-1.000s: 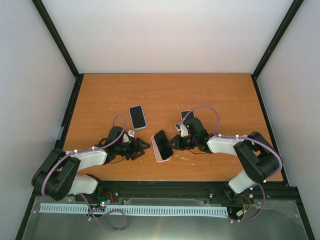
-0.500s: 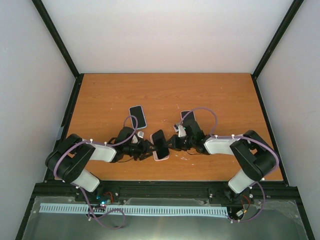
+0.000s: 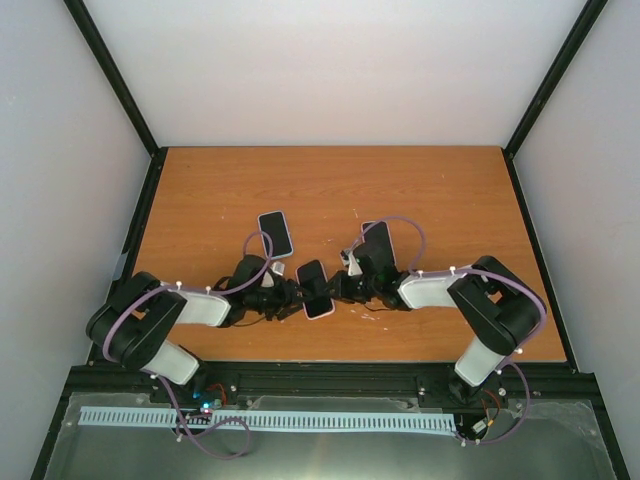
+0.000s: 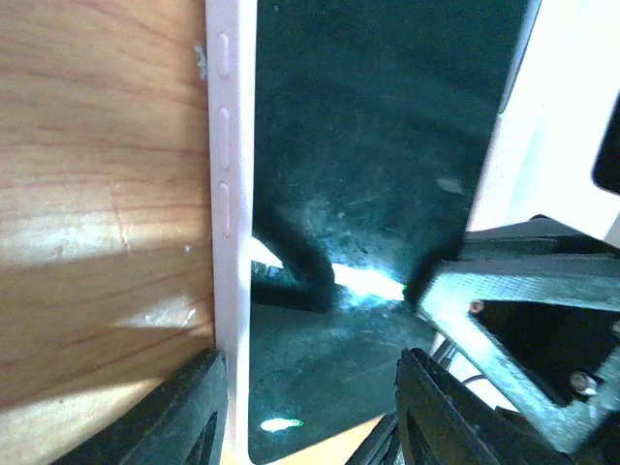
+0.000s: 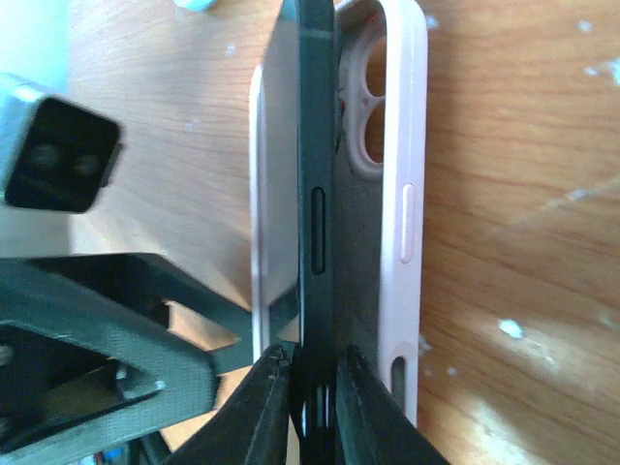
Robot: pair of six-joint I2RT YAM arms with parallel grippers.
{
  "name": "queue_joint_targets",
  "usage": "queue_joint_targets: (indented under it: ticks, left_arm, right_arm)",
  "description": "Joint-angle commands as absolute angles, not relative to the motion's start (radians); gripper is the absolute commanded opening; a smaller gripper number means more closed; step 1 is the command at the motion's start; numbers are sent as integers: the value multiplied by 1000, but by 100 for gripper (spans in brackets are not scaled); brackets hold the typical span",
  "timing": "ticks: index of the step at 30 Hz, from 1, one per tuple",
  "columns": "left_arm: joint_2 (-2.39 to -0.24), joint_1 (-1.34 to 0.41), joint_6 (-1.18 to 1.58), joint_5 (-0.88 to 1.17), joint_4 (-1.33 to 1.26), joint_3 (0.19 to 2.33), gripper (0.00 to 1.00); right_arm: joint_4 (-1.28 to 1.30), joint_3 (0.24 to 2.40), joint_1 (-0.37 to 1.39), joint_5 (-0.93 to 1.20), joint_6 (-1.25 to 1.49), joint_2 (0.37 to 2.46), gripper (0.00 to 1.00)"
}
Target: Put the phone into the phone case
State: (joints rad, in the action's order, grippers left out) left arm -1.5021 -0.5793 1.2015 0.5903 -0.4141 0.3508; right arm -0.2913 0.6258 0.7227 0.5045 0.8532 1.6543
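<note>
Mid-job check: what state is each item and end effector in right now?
Phone: tilted on edge inside the case, not seated.
Pink case: flat on the table, open side up.
Right end effector: shut on the phone's edge.
Left end effector: open, astride the case's side wall.
Spare phone: flat on the table, screen dark, untouched.

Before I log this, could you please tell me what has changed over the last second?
The left gripper moved right to straddle the edge of the pink case. The right gripper, still pinching the black phone, shifted phone and case slightly left. The spare phone stayed put.
</note>
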Motion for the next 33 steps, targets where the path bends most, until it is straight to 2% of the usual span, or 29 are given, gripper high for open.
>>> queue_joint_targets:
  ticks: [1,9,19,33]
  left_arm:
    - [-1436,-592,1190,553,-430,337,48]
    - [-1343,-576,1167,497,-300,348,48]
    - [-1324,-487,1127,525,-276,346,48]
    - [-1449,-480,1116,566,-345,394,47]
  right_arm:
    - [-114,645,758,396,812,1668,15]
    - [11,690,750,338,750,1590,38]
    - [-6,687,721,375,752,1552,66]
    - [6,703,670,384,720,1551,74]
